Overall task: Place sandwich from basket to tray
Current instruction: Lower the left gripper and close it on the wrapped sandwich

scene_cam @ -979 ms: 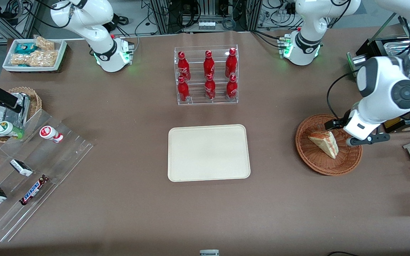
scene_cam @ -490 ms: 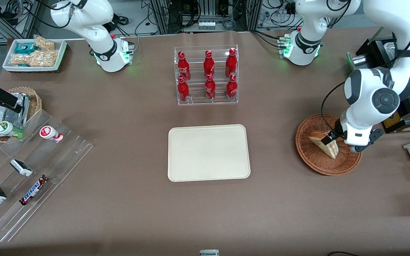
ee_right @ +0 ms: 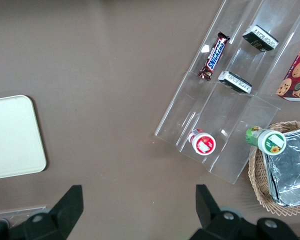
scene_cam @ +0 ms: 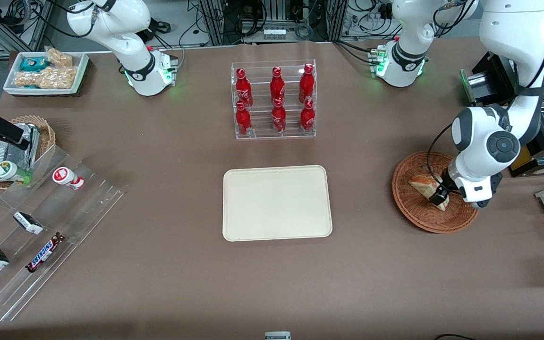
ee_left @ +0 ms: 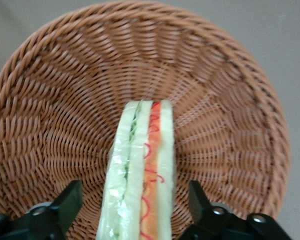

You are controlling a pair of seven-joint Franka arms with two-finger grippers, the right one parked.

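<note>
Left gripper [ee_left: 135, 205] down inside the basket [scene_cam: 413, 208], fingers [ee_left: 65, 202] spread wide, one each side of the sandwich [ee_left: 140, 175], not touching it. Sandwich on edge in the basket. Tray [scene_cam: 276, 203] sits bare, well apart toward table centre.

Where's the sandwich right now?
The sandwich stands on edge in the basket toward the working arm's end of the table, with the open gripper straddling it, a finger on each side.
</note>
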